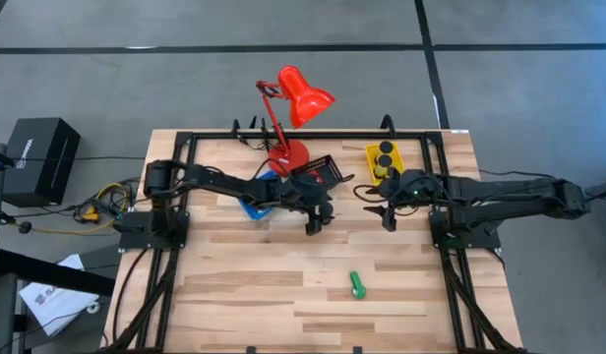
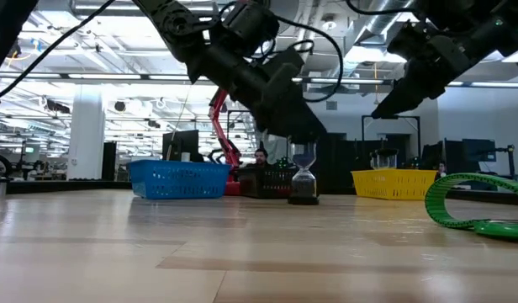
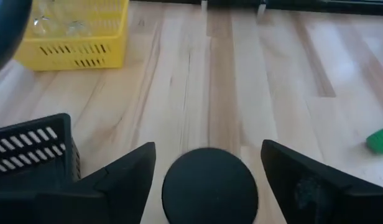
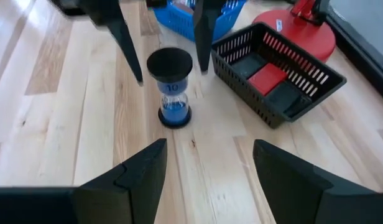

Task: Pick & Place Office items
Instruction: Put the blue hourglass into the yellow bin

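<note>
The sand timer point(image 4: 170, 88) stands upright on the counter point(image 1: 264, 305) at mid-frame in the high view, just beside the black tray point(image 4: 285, 78), long axis vertical. The left gripper point(image 3: 207, 180) is directly over it: in the left wrist view the timer's black round cap sits between the two fingers point(image 3: 126, 180), with a clear gap on each side. The fingers are spread wide and touch nothing that can be seen; the timer appears to stand free.

The right gripper point(image 4: 207, 180) hangs to the right of the timer in the high view, near the yellow tray point(image 1: 384, 160), pointed at the timer from well apart. Its fingers are also spread, holding nothing.

Judgement: the left arm is the nearer; any coming grasp or withdrawal runs at a slant to the timer's vertical axis. A green looped strap lies apart, lower centre.
</note>
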`<move>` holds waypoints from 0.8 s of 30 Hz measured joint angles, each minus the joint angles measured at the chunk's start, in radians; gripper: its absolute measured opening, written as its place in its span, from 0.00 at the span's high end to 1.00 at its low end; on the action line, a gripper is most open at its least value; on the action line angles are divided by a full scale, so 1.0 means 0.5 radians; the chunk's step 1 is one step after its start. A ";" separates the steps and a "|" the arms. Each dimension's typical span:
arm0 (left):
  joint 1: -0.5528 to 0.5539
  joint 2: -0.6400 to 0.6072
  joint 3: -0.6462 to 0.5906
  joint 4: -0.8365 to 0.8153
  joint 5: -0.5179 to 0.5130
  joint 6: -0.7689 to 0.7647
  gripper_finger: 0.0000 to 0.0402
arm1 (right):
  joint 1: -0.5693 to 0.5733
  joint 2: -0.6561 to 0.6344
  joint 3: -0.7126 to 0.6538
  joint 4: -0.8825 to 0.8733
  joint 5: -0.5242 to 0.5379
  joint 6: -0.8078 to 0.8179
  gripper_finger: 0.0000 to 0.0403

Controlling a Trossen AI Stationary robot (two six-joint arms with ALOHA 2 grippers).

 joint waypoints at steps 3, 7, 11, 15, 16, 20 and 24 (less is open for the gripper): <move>0.000 -0.050 -0.001 0.003 -0.001 0.001 0.27 | 0.000 0.030 0.001 0.027 0.000 0.000 0.43; 0.000 -0.147 0.000 0.009 -0.001 -0.007 0.28 | 0.001 0.062 0.001 0.045 0.000 0.001 0.43; -0.011 -0.285 -0.001 -0.043 -0.002 -0.036 0.28 | 0.001 0.099 0.001 0.045 -0.001 0.002 0.43; -0.029 -0.462 0.002 -0.191 -0.001 -0.062 0.28 | 0.001 0.144 0.001 0.044 0.000 0.001 0.43; -0.033 -0.498 0.002 -0.224 -0.001 -0.062 0.28 | 0.001 0.158 0.001 0.043 -0.001 0.001 0.43; -0.072 -0.635 -0.048 -0.326 -0.003 -0.064 0.28 | 0.001 0.221 0.001 0.038 -0.001 0.004 0.43; -0.119 -0.741 -0.207 -0.343 -0.039 -0.062 0.28 | 0.001 0.279 0.001 0.040 -0.005 0.043 0.43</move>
